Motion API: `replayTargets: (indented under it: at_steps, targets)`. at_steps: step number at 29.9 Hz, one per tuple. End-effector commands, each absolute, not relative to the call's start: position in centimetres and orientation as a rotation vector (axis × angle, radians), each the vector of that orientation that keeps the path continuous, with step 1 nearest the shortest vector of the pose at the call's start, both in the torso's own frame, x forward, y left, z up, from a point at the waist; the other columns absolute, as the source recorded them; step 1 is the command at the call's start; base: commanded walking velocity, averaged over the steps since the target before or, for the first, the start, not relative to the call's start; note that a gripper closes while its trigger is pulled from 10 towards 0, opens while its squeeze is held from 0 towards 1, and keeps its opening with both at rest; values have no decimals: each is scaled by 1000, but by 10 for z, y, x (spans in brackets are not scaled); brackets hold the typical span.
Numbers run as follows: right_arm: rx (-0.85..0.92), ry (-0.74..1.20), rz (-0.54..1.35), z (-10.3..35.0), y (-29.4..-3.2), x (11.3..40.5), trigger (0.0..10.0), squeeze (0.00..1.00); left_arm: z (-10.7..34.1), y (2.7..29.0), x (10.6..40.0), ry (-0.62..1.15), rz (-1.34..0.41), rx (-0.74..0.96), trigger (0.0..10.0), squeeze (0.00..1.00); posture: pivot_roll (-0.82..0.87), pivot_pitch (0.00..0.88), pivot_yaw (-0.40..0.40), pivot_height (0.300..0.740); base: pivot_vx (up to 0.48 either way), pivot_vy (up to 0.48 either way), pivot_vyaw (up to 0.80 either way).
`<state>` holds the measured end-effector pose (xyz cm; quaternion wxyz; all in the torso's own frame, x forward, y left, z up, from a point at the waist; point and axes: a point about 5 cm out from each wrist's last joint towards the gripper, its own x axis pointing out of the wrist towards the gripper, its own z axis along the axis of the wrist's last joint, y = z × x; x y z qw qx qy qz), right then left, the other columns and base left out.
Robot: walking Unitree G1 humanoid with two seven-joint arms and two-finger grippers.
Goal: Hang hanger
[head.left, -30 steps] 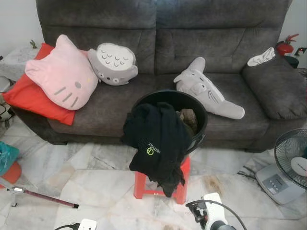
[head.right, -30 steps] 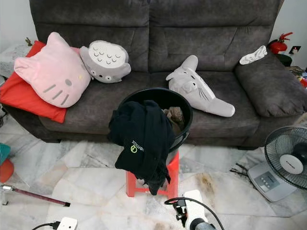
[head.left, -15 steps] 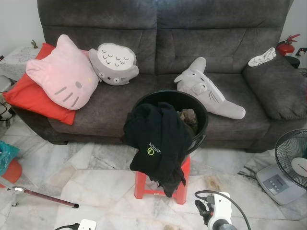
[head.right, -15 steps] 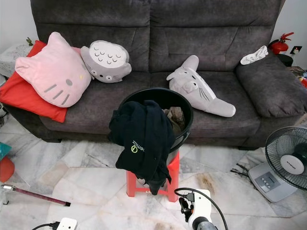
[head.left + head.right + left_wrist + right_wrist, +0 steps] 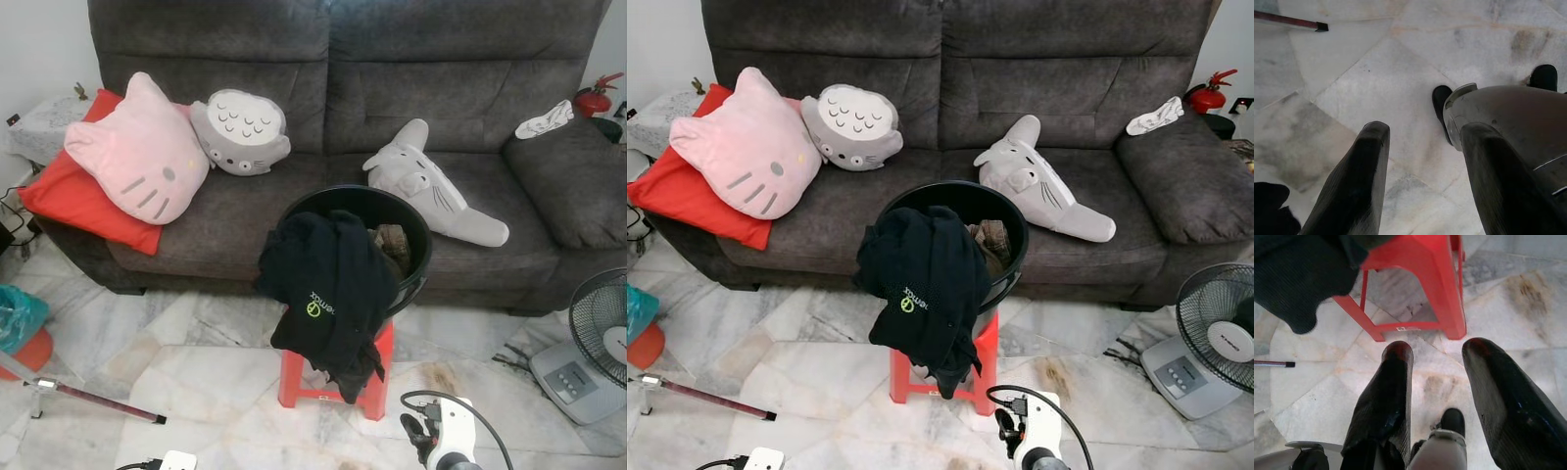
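No hanger in sight; right gripper [image 5: 1437, 364] nearest the stool [image 5: 1422, 281], left gripper [image 5: 1422, 147] floorward, both jaws open, empty.

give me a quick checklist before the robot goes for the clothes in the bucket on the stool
1. Right gripper open and holding nothing: ok, fingers spread, well above the floor near the red stool.
2. Left gripper open and holding nothing: ok, pointing down at the marble floor.
3. Black garment reachable: ok, it drapes over the front rim of the black bucket.
4. Bucket steady on the stool: cannot tell, the garment hides most of the seat.
5. Hanger located: not ok, none can be made out in these pictures.
6. Floor hazards nearby: not ok, a dark red rod lies on the floor on the left and a fan stands on the right.
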<state>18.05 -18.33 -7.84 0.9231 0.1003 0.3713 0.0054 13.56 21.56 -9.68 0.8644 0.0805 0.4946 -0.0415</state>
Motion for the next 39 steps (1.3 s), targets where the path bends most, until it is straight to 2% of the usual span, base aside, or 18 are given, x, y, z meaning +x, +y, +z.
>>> replayTargets:
  at_steps: [1,8,13,17,22,23,24,25,27,28,30,31,34,39]
  targets:
    - [207,758,9,-79,-182,179,10000,0,-99,218,128,1058,-79,172,10000,0,-39,0,36,740,0,304,0]
    - [217,740,1,-78,-179,182,10000,0,-100,220,124,1071,-93,190,10000,0,-51,0,54,740,0,386,0]
    - [216,718,-10,-75,-181,186,10000,0,-100,220,123,1077,-116,225,10000,0,-36,0,56,740,0,0,0]
    - [199,702,-11,-72,-185,192,10000,0,-98,220,128,1039,-66,198,10000,0,-25,0,62,740,0,0,0]
    - [202,656,-106,-65,-192,201,10000,0,-96,224,132,1036,-27,166,10000,0,-24,0,88,740,0,0,0]
    - [322,602,-223,-64,-199,201,10000,0,-96,225,132,1040,-58,211,10000,0,-30,0,107,740,0,0,0]
    - [322,602,-223,-64,-199,201,10000,0,-96,225,132,1040,-58,211,10000,0,-30,0,107,740,0,0,0]
    - [339,565,-250,-63,-204,196,10000,0,-96,229,128,1028,42,128,10000,0,-46,0,117,740,0,0,0]
    - [327,573,-261,-65,-206,193,10000,0,-96,230,128,1024,54,120,10000,0,-51,0,109,740,0,0,0]
    - [348,608,-252,-69,-204,187,10000,0,-95,230,131,1026,-20,212,10000,0,-67,0,108,740,0,0,0]
    - [211,685,-109,-74,-192,184,10000,0,-94,228,135,1023,-66,233,10000,0,-34,0,118,740,0,0,0]
    - [211,684,-89,-73,-190,185,10000,0,-93,228,137,1019,-86,242,10000,0,-38,0,112,740,0,0,0]
    - [294,638,-147,-70,-188,190,10000,0,-91,229,142,1002,-114,270,10000,0,-78,0,110,740,0,0,0]
    - [297,621,-181,-68,-190,195,10000,0,-91,229,143,1016,-82,233,10000,0,-79,10,98,740,0,0,0]
